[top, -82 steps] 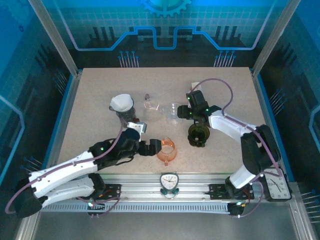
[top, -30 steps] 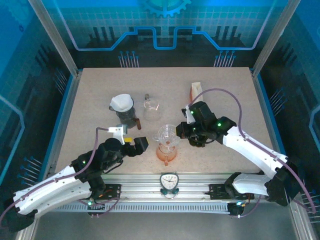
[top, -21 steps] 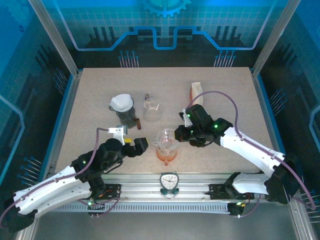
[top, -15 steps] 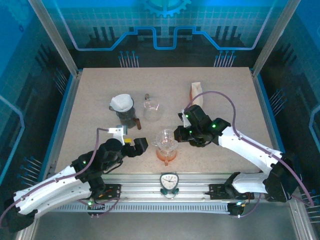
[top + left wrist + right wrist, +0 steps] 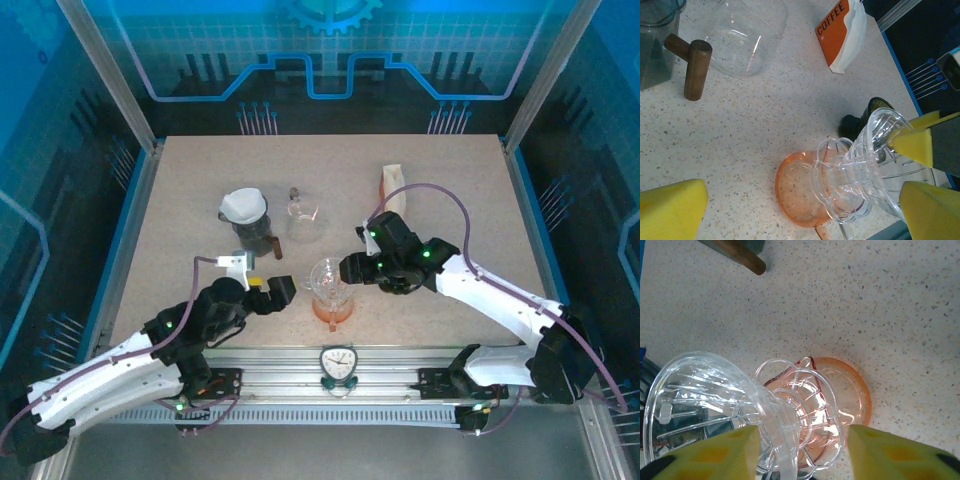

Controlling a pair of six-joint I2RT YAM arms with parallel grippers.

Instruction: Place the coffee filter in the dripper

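Now that the right pincer [image 5: 800,435] has parted its jaws, which were clamped a second ago, the speckled surface [image 5: 180,200] carries a finished stack. The clear dripper [image 5: 700,390] stood on the bare surface a few seconds back and now sits on the orange cup [image 5: 855,400]. It lies directly between the pincer's yellow pads [image 5: 890,455]. Whether one pad brushes the glass cannot be told. In an onlooker's judgement the dripper is placed and released, so fetching the filter is the step left.

The left pincer [image 5: 272,290] rests fully open and empty, near the stack and on the far side of it from the right pincer.

Containers:
- The glass jug [image 5: 303,218], ahead of both pincers, looks empty.
- The dark brewer [image 5: 252,235], just ahead of the left pincer, holds the white coffee filter [image 5: 242,205], well apart from the right pincer.
- The dripper shows only its ribs, with no paper in it.
- The orange cup holds nothing but the dripper's foot on its rim.
- The coffee bag [image 5: 393,185] lies beyond the right pincer.
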